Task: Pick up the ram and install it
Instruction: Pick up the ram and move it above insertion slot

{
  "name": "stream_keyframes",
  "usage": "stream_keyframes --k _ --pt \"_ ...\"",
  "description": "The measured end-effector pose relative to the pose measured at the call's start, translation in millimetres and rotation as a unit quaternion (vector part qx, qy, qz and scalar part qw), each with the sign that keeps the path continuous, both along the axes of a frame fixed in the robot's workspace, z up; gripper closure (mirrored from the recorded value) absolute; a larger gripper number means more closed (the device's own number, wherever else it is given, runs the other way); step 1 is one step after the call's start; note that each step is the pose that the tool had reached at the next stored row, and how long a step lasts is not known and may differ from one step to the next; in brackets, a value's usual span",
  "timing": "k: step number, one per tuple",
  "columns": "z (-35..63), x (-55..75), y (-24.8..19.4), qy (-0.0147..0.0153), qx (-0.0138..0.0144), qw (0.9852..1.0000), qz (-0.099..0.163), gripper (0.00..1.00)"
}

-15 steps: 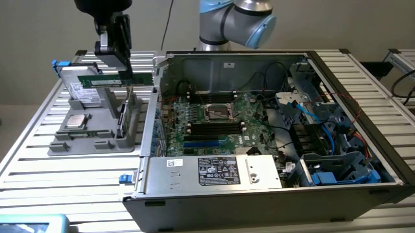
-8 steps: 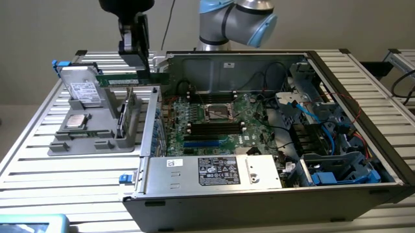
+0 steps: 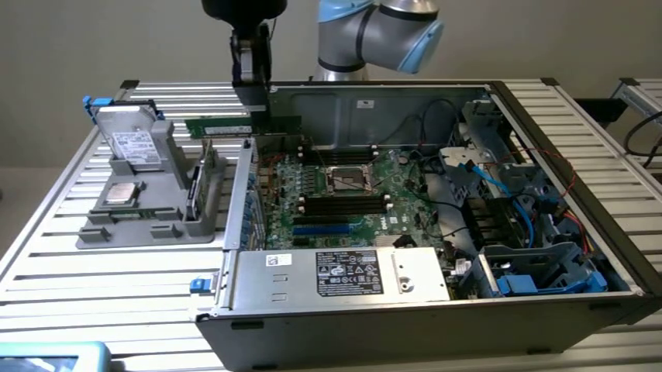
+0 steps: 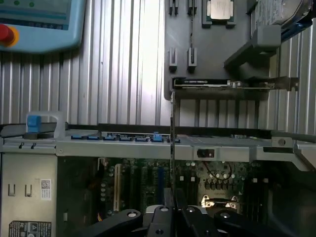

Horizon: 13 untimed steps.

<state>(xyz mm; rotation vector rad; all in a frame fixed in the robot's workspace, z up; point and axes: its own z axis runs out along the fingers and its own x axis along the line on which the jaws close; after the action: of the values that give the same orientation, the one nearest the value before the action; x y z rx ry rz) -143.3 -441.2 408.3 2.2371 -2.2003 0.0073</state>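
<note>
Closest to the wrist lens, the claw [image 4: 172, 212] is pinched almost shut on the ram stick [image 3: 219, 126], fingers on its flat sides, so the pickup looks done and we're in the carry. That green stick hangs level in the air, over the computer case's [image 3: 414, 329] wall on the exterior view's left, near the case's far corner, between the grey holder tray [image 3: 135, 225] and the motherboard [image 3: 346, 213]. It's well apart from the black slots [image 3: 336, 203] down on the board. By my read, seating calls for lining its lower edge along one slot, then pushing straight down evenly. Any tilt could jam it.
</note>
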Motion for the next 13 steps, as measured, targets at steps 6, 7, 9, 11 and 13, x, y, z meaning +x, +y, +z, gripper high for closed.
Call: stream_keyframes --k 6,7,9,11,13 --pt "-0.4 27.1 0.0 0.0 0.0 1.0 0.0 0.88" --pt "-0.6 31.8 0.0 0.0 0.0 1.0 0.0 0.88" --pt "-0.9 41.2 0.0 0.0 0.0 1.0 0.0 0.88" --pt "-1.4 50.1 0.0 0.0 0.0 1.0 0.0 0.88" --pt "-2.9 59.0 0.0 0.0 0.0 1.0 0.0 0.88"
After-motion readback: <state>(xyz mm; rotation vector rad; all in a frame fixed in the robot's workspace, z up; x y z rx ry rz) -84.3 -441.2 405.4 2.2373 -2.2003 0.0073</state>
